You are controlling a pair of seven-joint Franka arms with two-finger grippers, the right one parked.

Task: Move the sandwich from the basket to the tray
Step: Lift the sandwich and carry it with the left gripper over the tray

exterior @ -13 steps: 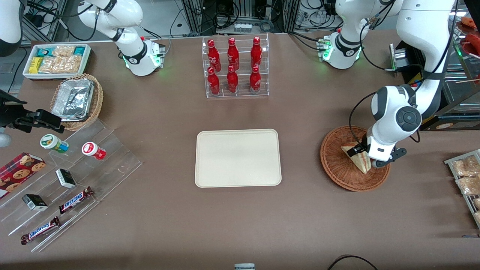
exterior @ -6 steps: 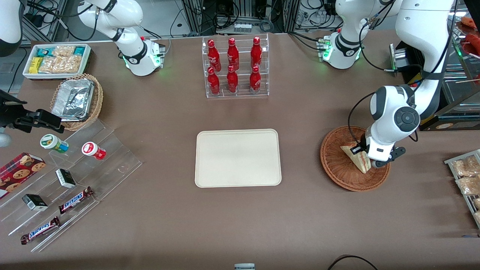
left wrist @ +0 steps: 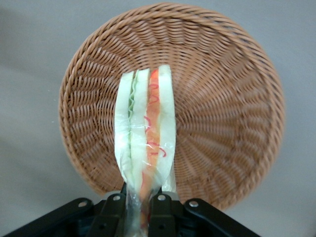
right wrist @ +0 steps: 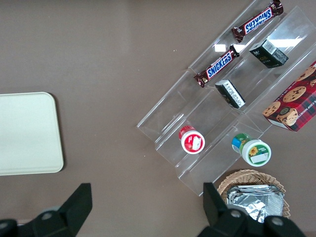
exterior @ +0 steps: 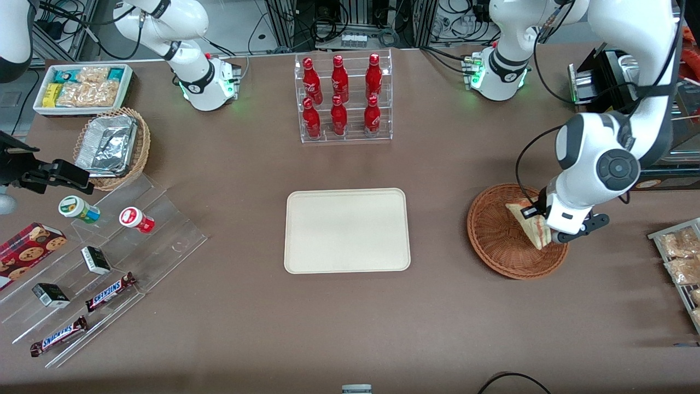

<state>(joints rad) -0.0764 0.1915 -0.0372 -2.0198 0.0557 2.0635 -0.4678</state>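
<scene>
Sandwich (left wrist: 145, 143) is pinched by its lower end in the left gripper (left wrist: 139, 207), fingers closed on the clear wrap. Wedge stands on edge, filling stripe facing the wrist camera: white bread, green, red-pink.

Position: over the basket (exterior: 495, 241), inside its rim outline. Wrist view shows the whole weave bowl under the wedge with what looks like a gap, so I judge it's lifted clear of the wicker, but can't confirm the clearance from the front view. There the sandwich (exterior: 529, 223) sits against the gripper (exterior: 538, 221) on the working-arm side of the basket.

Tray (exterior: 346, 230) is mid-table, well apart from the basket toward the parked arm's end, nothing on it. Bottle rack (exterior: 343, 97) stands farther from the front camera than the tray, off the direct path.

Progress estimate:
- grasp: done
- lift: looks started
- carry to tray: not done
- lower and release: not done

Risk: grip is on one thin end plus slippery wrap, so the wedge may pivot or slide during the carry.
</scene>
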